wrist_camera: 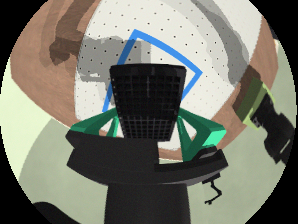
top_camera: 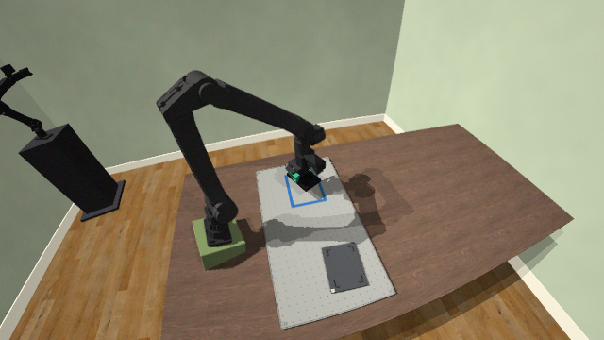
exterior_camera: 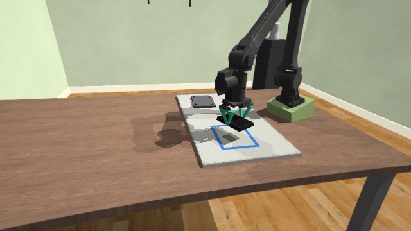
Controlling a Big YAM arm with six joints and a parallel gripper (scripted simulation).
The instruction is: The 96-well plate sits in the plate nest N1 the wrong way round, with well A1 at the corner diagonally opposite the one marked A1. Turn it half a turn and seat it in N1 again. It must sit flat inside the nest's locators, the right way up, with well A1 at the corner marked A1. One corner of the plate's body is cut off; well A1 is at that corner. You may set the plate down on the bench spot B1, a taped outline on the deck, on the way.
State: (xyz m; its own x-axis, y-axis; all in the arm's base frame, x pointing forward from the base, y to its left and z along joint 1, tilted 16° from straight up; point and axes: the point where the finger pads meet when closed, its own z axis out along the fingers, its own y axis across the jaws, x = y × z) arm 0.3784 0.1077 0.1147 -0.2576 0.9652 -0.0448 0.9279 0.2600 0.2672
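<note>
My gripper (exterior_camera: 235,118) with green fingers is shut on the black 96-well plate (exterior_camera: 235,122) and holds it level in the air above the far edge of bench spot B1 (exterior_camera: 235,137), a blue taped outline on the grey deck. The plate's shadow falls inside the outline. The plate also shows in the top view (top_camera: 309,178) and in the wrist view (wrist_camera: 148,102), gripped across its width, with B1 beyond it. The plate nest N1 (top_camera: 344,267), a dark grey pad with corner locators, lies empty at the deck's other end, with a small white mark at one corner (top_camera: 333,290). I cannot make out the plate's cut corner.
The grey perforated deck (top_camera: 321,236) lies on a brown table. The arm's green base block (top_camera: 218,245) stands beside the deck. A black stand (top_camera: 71,170) is on the floor off the table.
</note>
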